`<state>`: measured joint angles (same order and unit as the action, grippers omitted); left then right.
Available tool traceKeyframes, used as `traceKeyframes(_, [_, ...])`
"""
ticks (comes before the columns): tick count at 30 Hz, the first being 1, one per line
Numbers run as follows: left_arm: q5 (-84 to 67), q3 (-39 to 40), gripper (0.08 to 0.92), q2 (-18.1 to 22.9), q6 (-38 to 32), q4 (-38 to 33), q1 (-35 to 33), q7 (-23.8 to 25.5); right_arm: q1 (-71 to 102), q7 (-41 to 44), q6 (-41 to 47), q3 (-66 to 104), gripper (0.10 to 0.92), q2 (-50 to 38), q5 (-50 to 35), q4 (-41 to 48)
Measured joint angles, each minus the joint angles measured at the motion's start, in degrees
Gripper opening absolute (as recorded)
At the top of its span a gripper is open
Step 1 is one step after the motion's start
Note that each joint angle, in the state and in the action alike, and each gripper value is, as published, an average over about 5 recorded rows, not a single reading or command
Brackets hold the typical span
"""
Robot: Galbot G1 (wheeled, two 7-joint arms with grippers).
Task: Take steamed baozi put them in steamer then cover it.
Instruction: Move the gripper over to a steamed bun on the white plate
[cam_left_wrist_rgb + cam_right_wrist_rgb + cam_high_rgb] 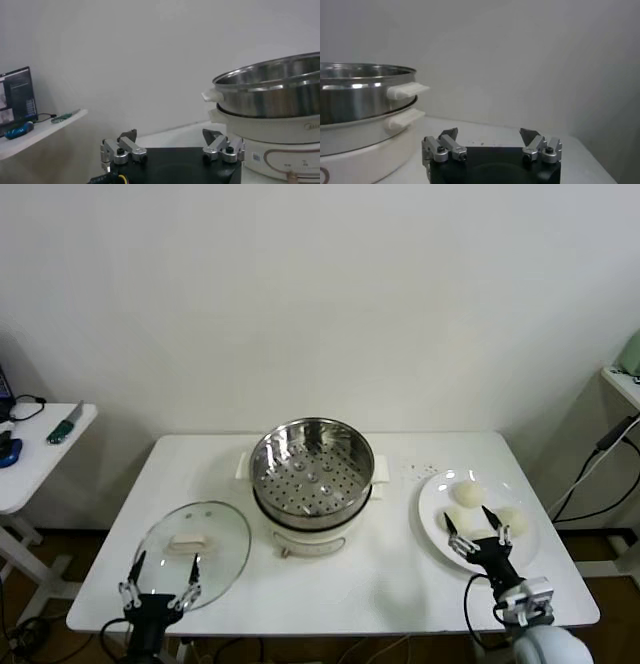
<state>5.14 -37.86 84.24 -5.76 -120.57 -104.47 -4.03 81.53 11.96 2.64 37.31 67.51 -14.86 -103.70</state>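
Buns [468, 494] sit on a white plate [430, 506] at the table's [400, 584] right side, well apart from the steamer [311, 467], which stands uncovered at the centre on its white pot base [315, 536]. Its glass lid [192, 552] lies flat on the table to the left. Right gripper [479, 532] hovers over the plate's near edge, jaws spread wide, holding nothing. Left gripper [160, 577] hangs over the lid's near rim, jaws likewise wide and empty. A side table [40, 449] stands at far left.

steamer [311, 474] mid-table, lid [193, 542] at its left, baozi [465, 493] on plate [432, 506] right
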Motion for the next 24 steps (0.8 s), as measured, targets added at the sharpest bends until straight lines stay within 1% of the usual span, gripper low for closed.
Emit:
traceKeyframes(4, [-0.14,-0.06,0.823,-0.09,-0.12,-0.24,-0.10,0.00,-1.62,2.49,1.48,-0.41,0.823,-3.77,0.27,0.55])
traceKeyframes(10, [-0.44,-0.03,0.823,-0.36,-0.18,-0.66,-0.19,0.03,-6.96,10.30,3.86,-3.16,0.823,-14.35,1.87,3.89])
traceKeyframes(18, [-0.40,0.71,0.823,-0.38,-0.24,-0.76,-0.97,0.36,-19.26,26.47,4.56,-11.10,0.823,-29.05,6.06,12.33])
traceKeyframes(24, [-0.27,1.00,0.823,-0.39,-0.15,-0.33,-0.77,0.64,-30.91,37.86,2.11,-19.76,0.823,-36.23,12.84,19.48])
